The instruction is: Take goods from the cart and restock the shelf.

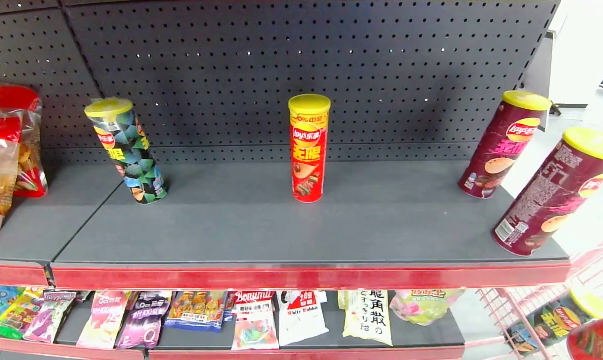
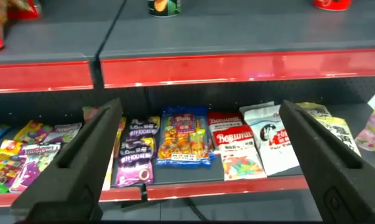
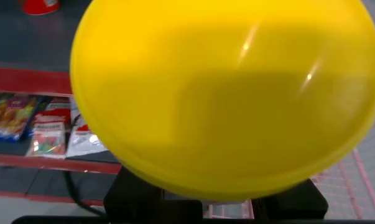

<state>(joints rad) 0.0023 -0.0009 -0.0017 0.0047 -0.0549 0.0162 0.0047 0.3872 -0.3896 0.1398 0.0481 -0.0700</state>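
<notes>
— While the left gripper (image 2: 199, 168) hangs wide open with nothing in it, facing the snack bags (image 2: 184, 140) on the lower shelf, what is the right one doing?

— The right gripper (image 3: 175, 202) is down by the pink cart (image 1: 506, 307), and a yellow lid (image 3: 227, 93) sits right up against its camera. I take that for the lid of the red can (image 1: 599, 342) low at the cart. It actually grips the can.

— So which step is this?

— The carry to the shelf, I judge, with the can already picked from the cart. The upper shelf (image 1: 281, 225) holds four cans standing well apart: a patterned can (image 1: 126, 150), a red shelf can (image 1: 309, 150), and two maroon cans (image 1: 501, 145) at the right end.

— And next?

— With the can already held and clear of the cart, there comes a swing up to the bare stretch between the red shelf can and the maroon cans. The can should go down upright without knocking the front maroon one, which stands near the shelf's edge.
</notes>
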